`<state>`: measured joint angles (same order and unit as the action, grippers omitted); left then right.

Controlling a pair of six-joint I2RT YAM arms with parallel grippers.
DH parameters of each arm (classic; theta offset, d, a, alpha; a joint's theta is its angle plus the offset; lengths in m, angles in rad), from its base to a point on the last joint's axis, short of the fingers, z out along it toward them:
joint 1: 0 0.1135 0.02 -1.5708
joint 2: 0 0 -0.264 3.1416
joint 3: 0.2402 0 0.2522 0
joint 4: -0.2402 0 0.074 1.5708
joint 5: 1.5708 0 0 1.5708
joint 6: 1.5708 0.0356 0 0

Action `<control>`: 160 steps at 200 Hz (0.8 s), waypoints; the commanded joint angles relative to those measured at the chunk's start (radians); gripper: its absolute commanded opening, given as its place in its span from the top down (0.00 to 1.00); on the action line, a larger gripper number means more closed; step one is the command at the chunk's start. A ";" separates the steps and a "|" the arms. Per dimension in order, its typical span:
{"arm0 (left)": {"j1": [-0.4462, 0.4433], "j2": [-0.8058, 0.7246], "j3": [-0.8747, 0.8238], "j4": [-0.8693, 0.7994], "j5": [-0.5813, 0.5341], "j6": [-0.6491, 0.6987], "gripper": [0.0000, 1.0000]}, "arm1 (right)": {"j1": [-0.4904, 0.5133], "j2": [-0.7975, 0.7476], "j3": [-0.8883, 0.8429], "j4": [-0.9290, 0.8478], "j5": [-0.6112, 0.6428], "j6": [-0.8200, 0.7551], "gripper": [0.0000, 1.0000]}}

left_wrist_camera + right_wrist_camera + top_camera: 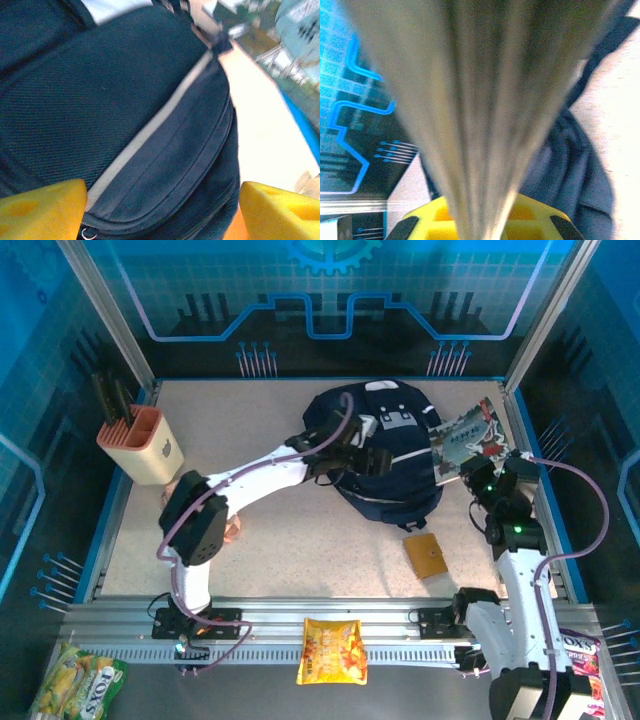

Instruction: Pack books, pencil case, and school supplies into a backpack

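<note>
Book (pixel 468 437) right of backpack (pixel 400 490)

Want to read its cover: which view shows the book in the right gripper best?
The top view: the book shows its illustrated cover to the camera, beside the backpack, pinched by the right gripper. The right wrist view gives a blurred close-up of its page edges. The left wrist view faces backpack fabric.

Speckled beige bench (pixel 270 530) enclosed by blue circuit-patterned wall panels (pixel 330 290), framed by aluminium posts (pixel 107 310), fronted by a slotted rail (pixel 270 630).
</note>
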<state>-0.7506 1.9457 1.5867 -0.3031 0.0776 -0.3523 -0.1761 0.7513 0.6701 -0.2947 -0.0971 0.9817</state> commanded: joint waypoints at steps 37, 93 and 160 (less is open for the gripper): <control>-0.093 0.223 0.331 -0.392 -0.168 0.370 0.14 | -0.132 -0.041 0.062 -0.162 -0.052 -0.107 1.00; -0.145 0.353 0.503 -0.487 -0.282 0.471 0.25 | -0.145 -0.032 0.055 -0.156 -0.068 -0.100 1.00; -0.156 0.445 0.604 -0.528 -0.393 0.452 0.51 | -0.146 -0.026 0.046 -0.149 -0.073 -0.094 1.00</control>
<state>-0.9028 2.3604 2.1422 -0.7769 -0.2462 0.0986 -0.3088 0.7269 0.6937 -0.4606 -0.1509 0.8997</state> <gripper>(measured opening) 0.529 0.073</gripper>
